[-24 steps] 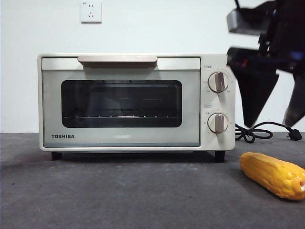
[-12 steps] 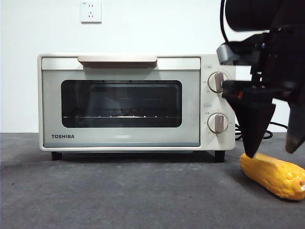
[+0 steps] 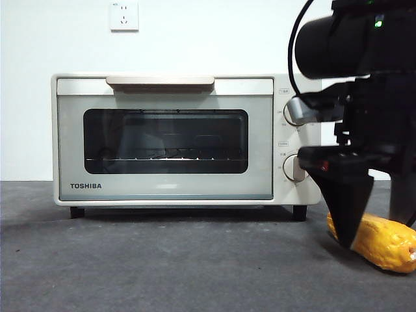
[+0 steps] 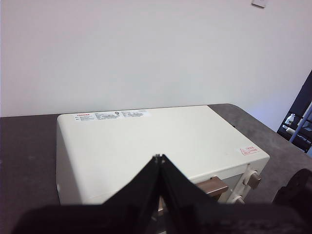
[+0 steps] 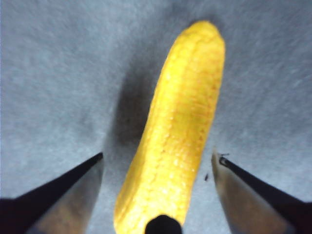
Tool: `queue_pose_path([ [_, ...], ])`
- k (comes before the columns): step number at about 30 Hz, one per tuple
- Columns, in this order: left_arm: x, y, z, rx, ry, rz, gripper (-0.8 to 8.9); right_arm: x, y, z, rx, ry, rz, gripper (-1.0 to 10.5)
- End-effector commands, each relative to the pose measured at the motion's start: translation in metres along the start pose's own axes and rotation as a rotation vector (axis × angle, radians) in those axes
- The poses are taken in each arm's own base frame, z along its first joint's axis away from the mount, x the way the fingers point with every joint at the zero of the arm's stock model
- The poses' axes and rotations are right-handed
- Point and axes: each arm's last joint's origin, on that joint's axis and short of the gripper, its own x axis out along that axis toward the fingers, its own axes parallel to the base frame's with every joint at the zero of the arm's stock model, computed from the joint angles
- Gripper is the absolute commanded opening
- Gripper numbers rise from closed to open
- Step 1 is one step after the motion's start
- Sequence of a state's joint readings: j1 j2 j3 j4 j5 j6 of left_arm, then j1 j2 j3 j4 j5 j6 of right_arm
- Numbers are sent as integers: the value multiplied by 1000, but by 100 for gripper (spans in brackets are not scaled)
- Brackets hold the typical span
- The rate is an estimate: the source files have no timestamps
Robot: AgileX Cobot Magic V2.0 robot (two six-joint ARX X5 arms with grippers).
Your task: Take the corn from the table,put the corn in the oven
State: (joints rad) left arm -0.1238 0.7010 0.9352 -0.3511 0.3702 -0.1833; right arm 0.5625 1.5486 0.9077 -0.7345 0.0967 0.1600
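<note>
While the corn [image 3: 383,242] lies on the counter [image 3: 169,266] right of the closed oven [image 3: 185,140], the right tool [image 5: 158,163] straddles it wide open; the left tool [image 4: 159,158] hangs pinched closed above the oven.

In the front view the right hand [image 3: 376,227] hides part of the corn [image 3: 385,242], whose far end the picture's edge cuts off, and its arm covers much of the oven [image 3: 162,188] knobs [image 3: 294,168].
</note>
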Motion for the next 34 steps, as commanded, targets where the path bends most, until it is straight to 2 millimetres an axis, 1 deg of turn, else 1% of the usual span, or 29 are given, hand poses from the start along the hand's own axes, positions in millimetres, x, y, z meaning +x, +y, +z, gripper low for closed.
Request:
queue_pose_path([
  [1, -1, -1, 1, 13, -2, -6, -4, 6, 0, -2, -15, 19, -1, 160],
  [3, 0, -1, 1, 13, -2, -6, -4, 5, 0, -1, -15, 12, -4, 27],
  [4, 0, -1, 1, 13, -2, -6, -4, 5, 0, -1, -14, 10, -3, -16],
  [7, 0, -1, 1, 13, -1, -7, -4, 0, -1, -2, -14, 0, -20, -12],
  [10, 2, -1, 0, 11, 6, -14, -4, -11, -2, -5, -13, -24, -23, -12],
  [13, 7, -3, -1, 9, 26, -39, -5, -28, -5, -11, -9, -60, -17, -12],
  [16, 17, -6, -4, 8, 56, -78, -5, -50, -8, -19, -4, -118, 13, -12],
  [24, 52, -25, -11, 36, 100, -206, -6, -117, -14, -50, -22, -380, 250, -12],
  [29, 80, -38, -9, 125, 139, -163, -6, -152, -18, -68, -39, -530, 331, -12],
  [34, 109, -51, -7, 230, 223, -88, -6, -179, -22, -78, -50, -625, 366, -12],
])
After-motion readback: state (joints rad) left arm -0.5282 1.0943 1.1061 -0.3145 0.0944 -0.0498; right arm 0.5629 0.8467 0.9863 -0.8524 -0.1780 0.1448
